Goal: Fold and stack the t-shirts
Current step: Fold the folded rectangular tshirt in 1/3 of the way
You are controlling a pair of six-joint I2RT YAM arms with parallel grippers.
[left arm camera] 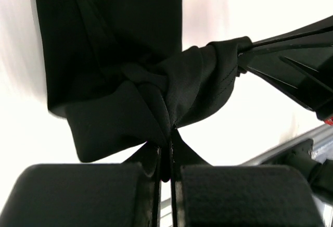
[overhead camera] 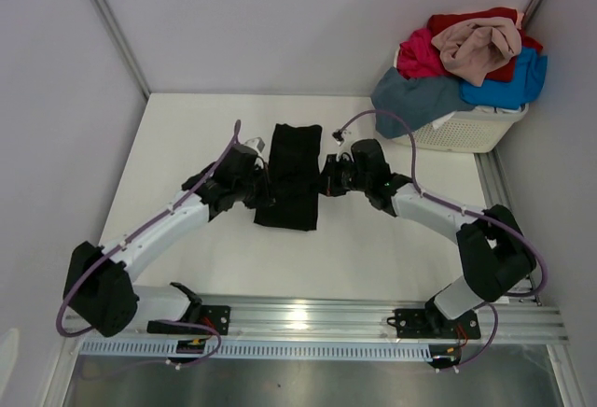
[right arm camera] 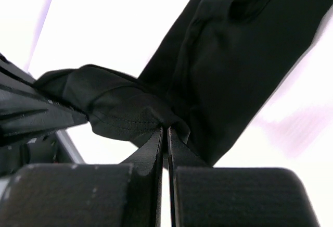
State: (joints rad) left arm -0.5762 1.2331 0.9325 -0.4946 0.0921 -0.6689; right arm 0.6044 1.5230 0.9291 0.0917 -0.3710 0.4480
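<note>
The black shirt (overhead camera: 294,160) lies as a long narrow strip, bunched into a taut wad between the two sets of fingers. The left gripper (left arm camera: 169,136) and right gripper (right arm camera: 166,132) each pinch a fold tight. The wrist views cut off its far end.

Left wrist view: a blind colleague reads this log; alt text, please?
The left end effector, shut, pinches a bunched edge of the black t-shirt. The right end effector grips the same bunch from the right; the rest lies on the white table.
</note>
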